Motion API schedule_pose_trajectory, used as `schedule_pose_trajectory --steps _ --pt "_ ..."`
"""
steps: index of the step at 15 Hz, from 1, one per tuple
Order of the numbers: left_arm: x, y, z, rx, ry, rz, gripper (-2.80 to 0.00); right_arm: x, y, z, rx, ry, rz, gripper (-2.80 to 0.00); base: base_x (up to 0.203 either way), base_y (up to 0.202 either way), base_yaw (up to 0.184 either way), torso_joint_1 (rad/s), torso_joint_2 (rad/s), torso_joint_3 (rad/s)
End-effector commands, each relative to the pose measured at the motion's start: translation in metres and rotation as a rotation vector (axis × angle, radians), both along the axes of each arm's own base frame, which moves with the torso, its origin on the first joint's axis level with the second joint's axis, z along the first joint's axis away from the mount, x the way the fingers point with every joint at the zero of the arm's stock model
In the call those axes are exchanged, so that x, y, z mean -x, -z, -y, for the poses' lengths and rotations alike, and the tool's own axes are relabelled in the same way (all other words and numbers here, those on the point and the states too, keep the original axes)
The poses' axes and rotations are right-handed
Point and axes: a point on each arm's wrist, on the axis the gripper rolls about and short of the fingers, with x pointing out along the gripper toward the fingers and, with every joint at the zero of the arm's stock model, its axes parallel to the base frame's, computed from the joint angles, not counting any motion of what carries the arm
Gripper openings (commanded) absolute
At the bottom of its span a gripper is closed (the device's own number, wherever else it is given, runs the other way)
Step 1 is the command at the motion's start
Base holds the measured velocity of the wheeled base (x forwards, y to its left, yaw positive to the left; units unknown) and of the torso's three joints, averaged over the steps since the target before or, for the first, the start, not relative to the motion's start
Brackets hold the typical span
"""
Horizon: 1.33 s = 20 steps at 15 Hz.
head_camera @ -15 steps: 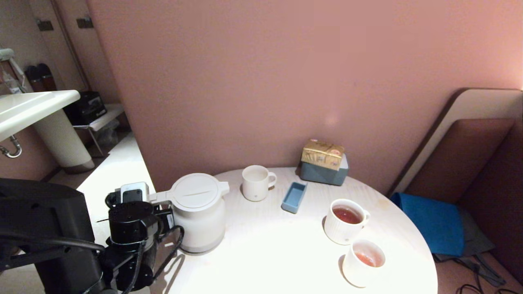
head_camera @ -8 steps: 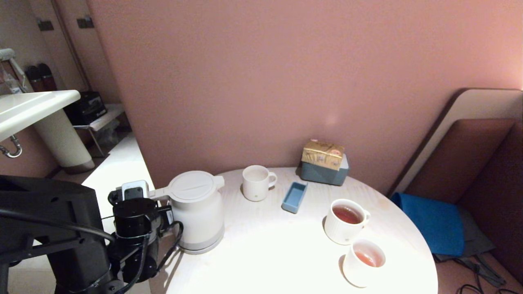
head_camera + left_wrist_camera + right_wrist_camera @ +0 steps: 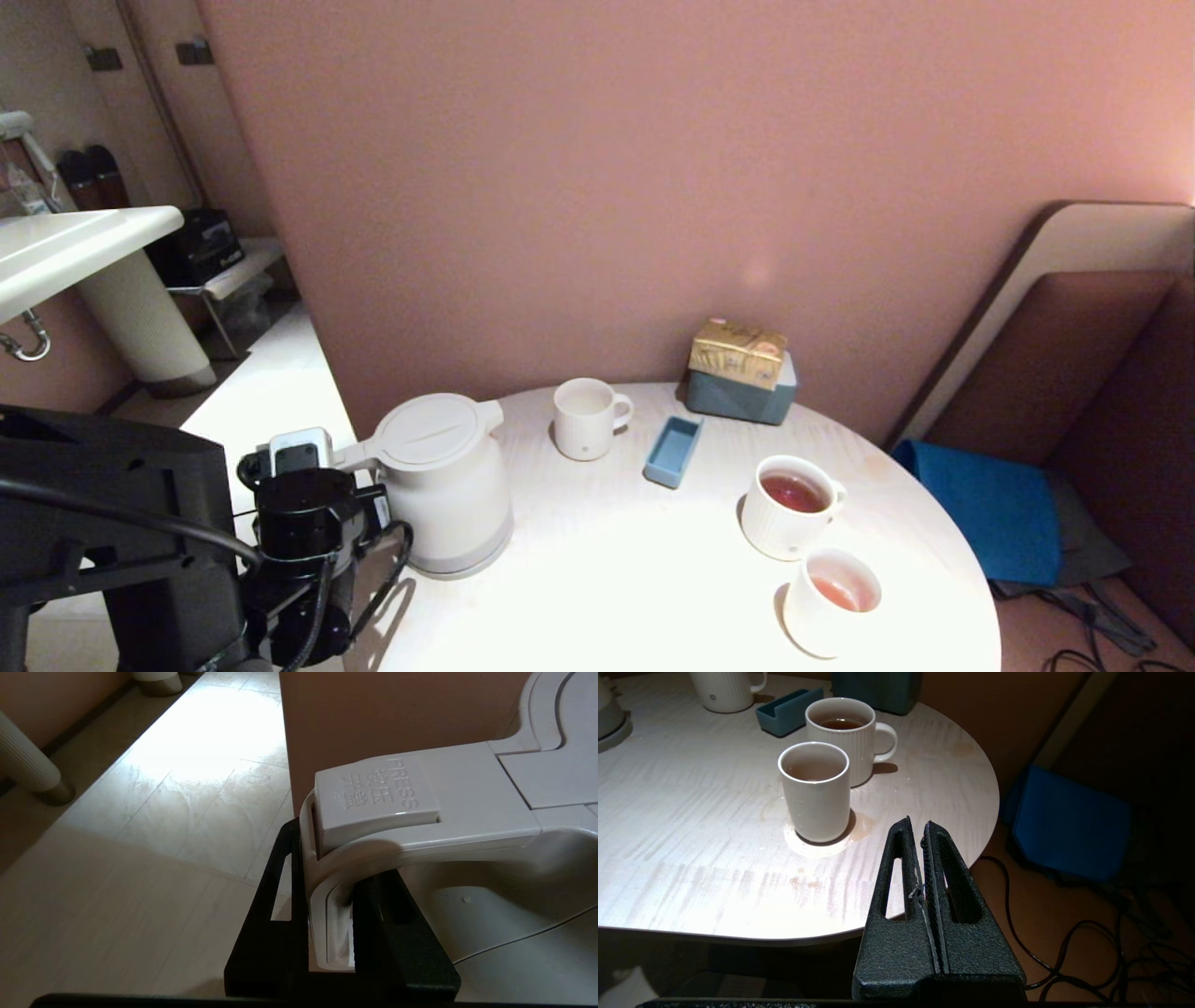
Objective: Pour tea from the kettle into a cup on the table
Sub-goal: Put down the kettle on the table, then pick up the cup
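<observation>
We found the round pale wood-grain table (image 3: 653,579) bearing the big cream-white jug kettle (image 3: 448,495) upright at its left edge, our left gripper (image 3: 329,933) clamped on its handle. The small plain white cup (image 3: 829,602) near the front edge held a little reddish tea (image 3: 840,591); we judged pouring done, release left. Right gripper (image 3: 922,844) sat shut, empty.

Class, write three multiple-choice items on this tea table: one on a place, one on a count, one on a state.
1. Where does the kettle stand?
A. at the table's left edge
B. beside the blue tray
C. on the floor

2. How many white cups or mugs are on the table?
A. two
B. three
C. five

3. What is the left gripper doing?
A. hanging open
B. holding a mug
C. gripping the kettle's handle

Answers: 1 A, it sits by the left rim; 2 B, three show in the head view; 3 C, its fingers clamp the handle.
</observation>
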Motion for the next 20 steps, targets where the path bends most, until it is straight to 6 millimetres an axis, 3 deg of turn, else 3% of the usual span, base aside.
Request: schedule_pose_trajectory --steps 1,2,8,14,20 --pt "0.0 -0.003 0.0 0.013 -0.005 0.034 -0.47 0.0 0.0 0.0 0.001 -0.001 0.0 -2.8 0.0 0.0 0.0 0.0 0.0 0.0" --pt "0.001 -0.004 -0.001 0.012 -0.005 0.037 0.0 0.0 0.0 0.0 0.001 -0.001 0.0 -2.8 0.0 0.0 0.0 0.0 0.0 0.0" --pt "0.009 -0.018 -0.003 0.027 0.0 0.069 0.0 0.0 0.0 0.0 0.001 -0.001 0.0 -2.8 0.0 0.0 0.0 0.0 0.0 0.0" --pt "0.072 -0.023 -0.01 0.025 0.102 -0.017 0.0 0.0 0.0 0.0 0.001 -0.001 0.0 -2.8 0.0 0.0 0.0 0.0 0.0 0.0" --pt "0.112 -0.072 -0.013 0.085 0.257 0.131 0.0 0.0 0.0 0.0 0.001 0.0 0.0 -2.8 0.0 0.0 0.0 0.0 0.0 0.0"
